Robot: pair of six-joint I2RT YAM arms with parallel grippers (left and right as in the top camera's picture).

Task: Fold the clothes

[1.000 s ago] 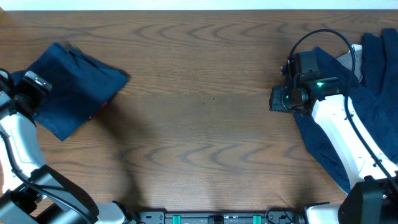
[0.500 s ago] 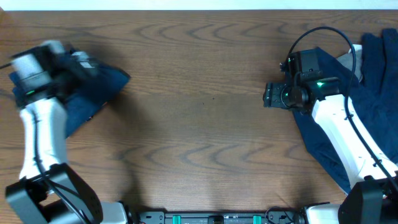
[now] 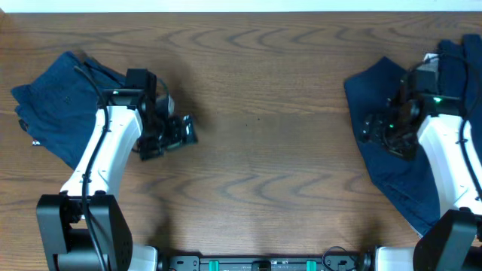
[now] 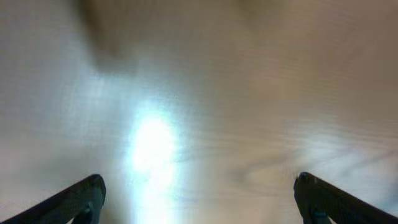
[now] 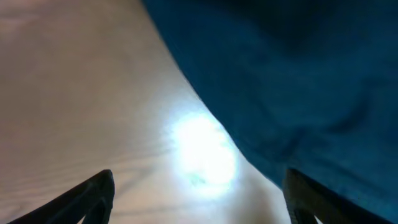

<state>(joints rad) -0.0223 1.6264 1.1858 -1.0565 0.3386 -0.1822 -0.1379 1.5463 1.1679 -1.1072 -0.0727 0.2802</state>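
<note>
Navy-blue denim-like cloth sits at both ends of the brown wood-grain table [image 3: 256, 181]. At the far left lies a compact, roughly rectangular navy-blue bundle [image 3: 56, 105], its edges doubled over, so this garment looks folded and set aside. On the right, a loose navy-blue garment [image 3: 380, 169] lies spread flat and irregular, running from the upper right down toward the near edge. More dark cloth is bunched against the right border, though I cannot tell whether that is a separate piece.

The left gripper [image 3: 179, 129] hangs over bare wood just beside the folded bundle, apart from it. In its wrist view its dark fingertips [image 4: 87, 193] stand wide apart with only glare-lit table between them. The right gripper [image 3: 370, 128] hovers at the left margin of the loose garment. Its jaws are also spread and empty, one fingertip [image 5: 102, 186] over wood, with the cloth edge crossing the view diagonally.

By my reading, about one garment is finished. The right-hand cloth has not yet been gripped, pulled to the middle or creased, so at least one full fold is left.
</note>
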